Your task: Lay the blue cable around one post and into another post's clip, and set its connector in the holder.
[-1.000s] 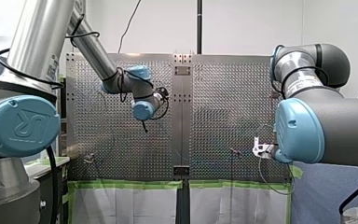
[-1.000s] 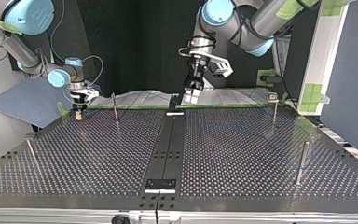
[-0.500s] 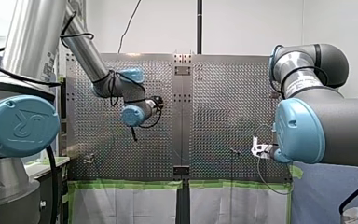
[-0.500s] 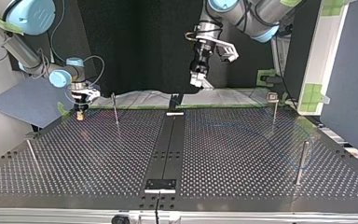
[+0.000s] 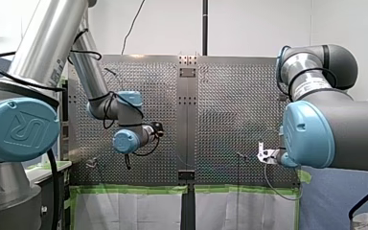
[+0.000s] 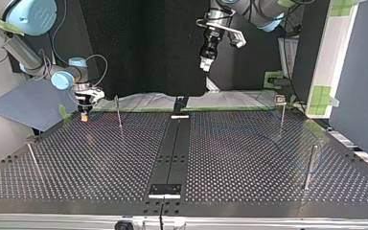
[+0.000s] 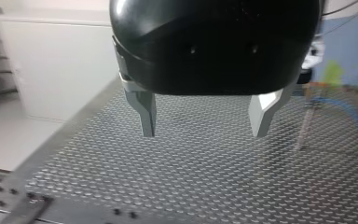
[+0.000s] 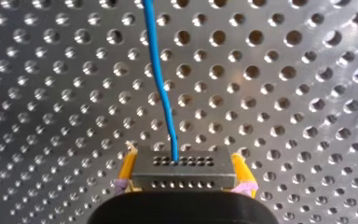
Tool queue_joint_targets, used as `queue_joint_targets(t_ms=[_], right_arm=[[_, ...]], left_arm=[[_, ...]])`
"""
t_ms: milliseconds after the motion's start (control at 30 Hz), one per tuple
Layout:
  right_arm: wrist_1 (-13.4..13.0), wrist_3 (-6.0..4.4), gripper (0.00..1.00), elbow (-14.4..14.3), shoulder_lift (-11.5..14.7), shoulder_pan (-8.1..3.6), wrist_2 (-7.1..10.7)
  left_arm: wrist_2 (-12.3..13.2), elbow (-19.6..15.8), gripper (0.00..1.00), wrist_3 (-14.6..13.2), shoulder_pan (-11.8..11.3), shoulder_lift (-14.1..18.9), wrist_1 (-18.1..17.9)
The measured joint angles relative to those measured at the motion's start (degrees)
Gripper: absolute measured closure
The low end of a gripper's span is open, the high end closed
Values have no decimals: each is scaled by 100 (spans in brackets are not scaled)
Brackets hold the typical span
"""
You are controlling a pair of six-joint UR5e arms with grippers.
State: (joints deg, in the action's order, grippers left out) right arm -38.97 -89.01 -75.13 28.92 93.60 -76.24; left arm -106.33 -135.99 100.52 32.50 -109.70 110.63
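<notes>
gleaming perforated table [image 6: 249,158], blue cable [image 8: 161,84], green tape [image 5: 124,189], white wall [image 5: 254,28]

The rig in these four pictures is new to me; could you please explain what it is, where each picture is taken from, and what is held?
These are two robot arms over a perforated table with upright posts on it. The front view looks from behind the arms, so the left arm is at its left. The top view faces them across the table, so sides swap: the left claw hangs high, right of the middle; the right claw sits low at the view's left. The other two pictures come from wrist cameras. The left wrist view shows its claw open and empty above the table. The right wrist view shows yellow pads shut on a small grey connector, with the blue cable running from it over the holes.
</notes>
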Motion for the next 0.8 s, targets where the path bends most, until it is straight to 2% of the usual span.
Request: queue_joint_targets(t_ms=[100, 167, 333, 667, 800], right_arm=[[-55, 79, 100, -120, 100, -43, -21], [-118, 60, 100, -200, 175, -65, -57], [-336, -84, 100, -428, 398, -55, -140], [-815, -172, 100, -909, 879, 11, -205], [-1038, -329, 100, -1130, 1101, 84, -331]], left_arm=[[-2, -137, 0, 1, 2, -81, -21], [-4, -232, 0, 4, 3, -102, -34], [-4, -475, 0, 36, 4, -113, -68], [1, -953, 0, 97, 4, -114, -89], [2, -1150, 0, 133, 4, -111, -105]])
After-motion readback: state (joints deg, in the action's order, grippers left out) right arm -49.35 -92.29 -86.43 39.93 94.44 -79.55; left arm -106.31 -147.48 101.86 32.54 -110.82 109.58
